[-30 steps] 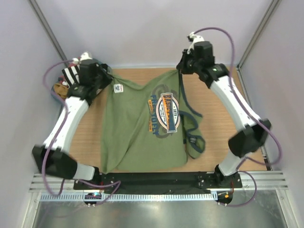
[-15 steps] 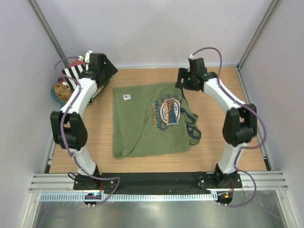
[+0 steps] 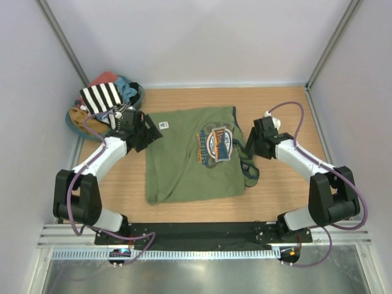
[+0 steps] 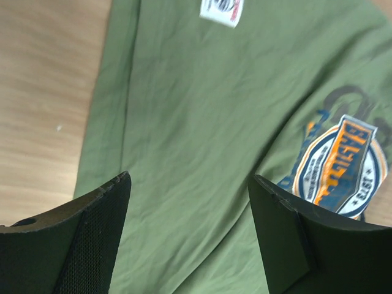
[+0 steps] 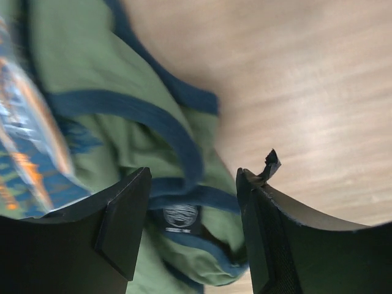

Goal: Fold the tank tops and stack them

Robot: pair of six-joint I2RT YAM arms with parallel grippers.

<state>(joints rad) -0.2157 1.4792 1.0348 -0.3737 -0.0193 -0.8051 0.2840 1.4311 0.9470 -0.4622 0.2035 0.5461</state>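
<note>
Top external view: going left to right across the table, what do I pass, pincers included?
From the left: striped tank top → left pincer → olive green tank top → right pincer.

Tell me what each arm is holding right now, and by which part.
Nothing is held. The left gripper hangs open over the body of the olive tank top; the right gripper is open above its navy-trimmed straps.
</note>
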